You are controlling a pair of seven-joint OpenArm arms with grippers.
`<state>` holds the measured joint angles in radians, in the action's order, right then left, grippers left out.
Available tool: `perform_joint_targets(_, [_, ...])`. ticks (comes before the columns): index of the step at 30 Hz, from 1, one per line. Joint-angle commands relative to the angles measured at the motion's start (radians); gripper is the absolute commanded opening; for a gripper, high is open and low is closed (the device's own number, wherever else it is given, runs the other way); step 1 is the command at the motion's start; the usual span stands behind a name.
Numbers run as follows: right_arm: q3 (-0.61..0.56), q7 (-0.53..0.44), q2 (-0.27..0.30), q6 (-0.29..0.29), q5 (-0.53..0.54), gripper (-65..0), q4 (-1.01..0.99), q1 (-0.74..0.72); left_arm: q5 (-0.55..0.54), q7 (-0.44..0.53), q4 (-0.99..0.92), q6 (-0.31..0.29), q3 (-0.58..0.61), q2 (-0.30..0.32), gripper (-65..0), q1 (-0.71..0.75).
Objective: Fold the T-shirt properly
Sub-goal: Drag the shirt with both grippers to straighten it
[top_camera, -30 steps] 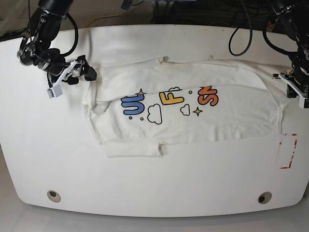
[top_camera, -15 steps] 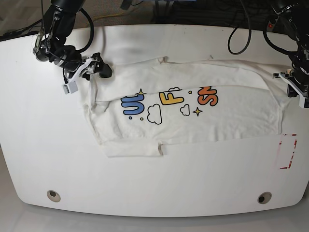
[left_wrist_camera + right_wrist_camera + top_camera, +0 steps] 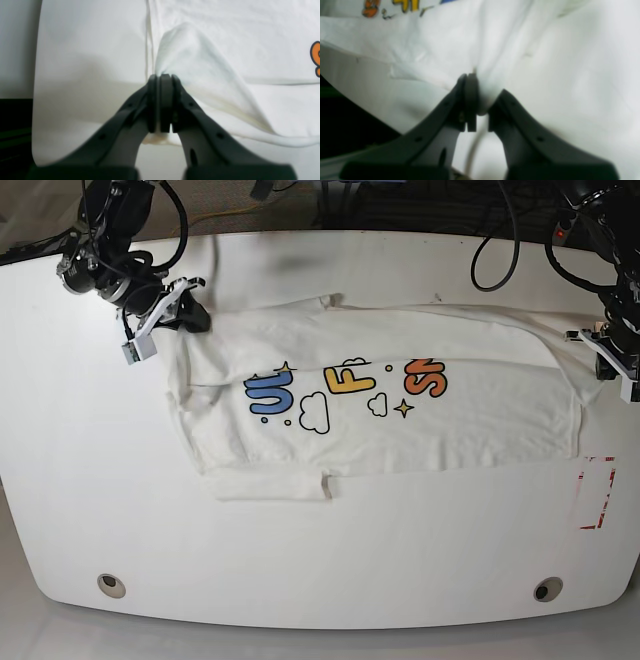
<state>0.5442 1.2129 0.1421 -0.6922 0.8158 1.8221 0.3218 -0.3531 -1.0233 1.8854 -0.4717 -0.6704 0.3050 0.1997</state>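
t-shirt [image 3: 400,430] lies flat across the white table [image 3: 330,560], print up. left gripper [image 3: 161,75] is clamped on one end's edge, right gripper [image 3: 476,75] on a pinch at the other end. we judge the right hold shallow; cloth could slip under pull.

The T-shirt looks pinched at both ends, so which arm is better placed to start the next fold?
Neither clearly; probably both together. The left gripper is shut on the T-shirt at its edge, cloth tented between the pads. The right gripper pinches a bunch at the opposite end.
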Motion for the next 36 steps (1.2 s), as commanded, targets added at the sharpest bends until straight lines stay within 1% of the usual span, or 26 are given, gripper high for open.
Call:
perform_joint_targets(1, [0.010, -0.014, 0.012, -0.006, 0.024, -61.5, 0.086, 0.046, -0.010, 0.022, 0.023, 0.001, -0.009, 0.016, -65.0, -0.006])
perform_joint_targets(4, [0.010, -0.014, 0.015, -0.006, 0.024, -61.5, 0.153, 0.124, -0.011, 0.022, 0.026, 0.001, -0.009, 0.016, -65.0, -0.007])
perform_joint_targets(6, [0.010, -0.014, 0.034, -0.006, 0.024, -61.4, 0.183, 0.172, -0.011, 0.022, 0.041, 0.001, -0.009, 0.015, -65.0, -0.009])
perform_joint_targets(7, [0.003, -0.014, 0.043, -0.006, 0.023, -61.4, 0.183, 0.182, -0.011, 0.022, 0.047, 0.001, -0.009, 0.012, -65.0, -0.009])
perform_joint_targets(10, [-0.013, -0.012, 0.072, -0.006, 0.015, -61.2, 0.179, 0.185, -0.011, 0.022, 0.073, 0.001, -0.007, -0.027, -65.0, -0.012])
perform_joint_targets(11, [-0.019, -0.012, 0.077, -0.006, 0.015, -61.2, 0.179, 0.184, -0.011, 0.022, 0.078, 0.001, -0.007, -0.028, -65.0, -0.013])
perform_joint_targets(14, [-0.040, -0.012, 0.104, -0.006, 0.018, -61.2, 0.179, 0.124, -0.008, 0.021, 0.084, 0.001, -0.001, -0.033, -65.0, -0.042])
perform_joint_targets(16, [-0.052, -0.012, 0.115, 0.018, 0.017, -61.0, 0.150, 0.064, -0.005, 0.019, 0.084, 0.004, -0.001, -0.033, -65.0, -0.064])
perform_joint_targets(18, [-0.062, -0.012, 0.132, 0.026, 0.017, -61.0, 0.103, 0.003, -0.005, 0.018, 0.082, 0.006, -0.001, -0.033, -65.0, -0.075])
perform_joint_targets(23, [-0.109, -0.012, 0.182, 0.027, 0.017, -60.9, -0.137, -0.211, -0.004, 0.018, 0.078, 0.009, 0.001, -0.030, -65.0, -0.118])
perform_joint_targets(26, [-0.163, -0.012, 0.215, 0.030, 0.018, -60.9, -0.252, -0.309, -0.004, 0.018, 0.076, 0.009, 0.001, -0.028, -65.0, -0.130])
perform_joint_targets(29, [-0.203, -0.012, 0.238, 0.030, 0.018, -60.9, -0.324, -0.384, -0.004, 0.018, 0.076, 0.009, 0.001, -0.028, -65.0, -0.130])
perform_joint_targets(32, [-0.223, -0.012, 0.247, 0.032, 0.018, -60.9, -0.382, -0.439, -0.004, 0.018, 0.076, 0.009, 0.001, -0.028, -65.0, -0.131])
perform_joint_targets(36, [-0.224, -0.012, 0.242, 0.032, 0.018, -60.4, -0.448, -0.491, -0.002, 0.018, 0.076, 0.009, 0.001, -0.028, -65.0, -0.127])
